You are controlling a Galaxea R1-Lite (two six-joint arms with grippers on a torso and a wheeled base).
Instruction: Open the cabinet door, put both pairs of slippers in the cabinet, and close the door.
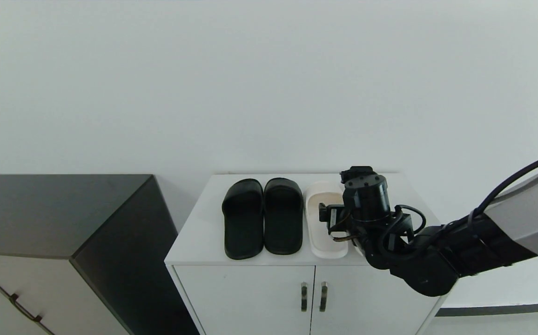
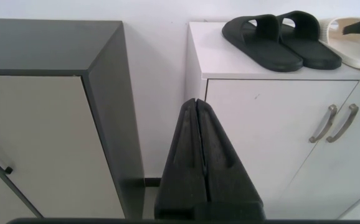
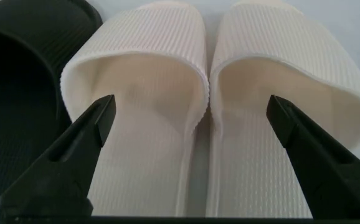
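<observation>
A white cabinet [image 1: 204,232] stands with both doors shut; its two handles [image 1: 313,296] meet at the middle. On its top lie a pair of black slippers [image 1: 262,216] and, to their right, a pair of white slippers [image 1: 320,232]. My right gripper [image 1: 335,227] hovers open just over the white pair and hides the right-hand slipper in the head view. In the right wrist view the right gripper [image 3: 191,104] has its fingers spread to either side of the two white straps [image 3: 149,56]. My left gripper [image 2: 198,155] is shut and empty, out of the head view.
A dark-topped cabinet [image 1: 64,214] with a pale front and a black handle [image 1: 24,309] stands to the left, separated from the white cabinet by a narrow gap. A plain white wall [image 1: 269,83] rises right behind both.
</observation>
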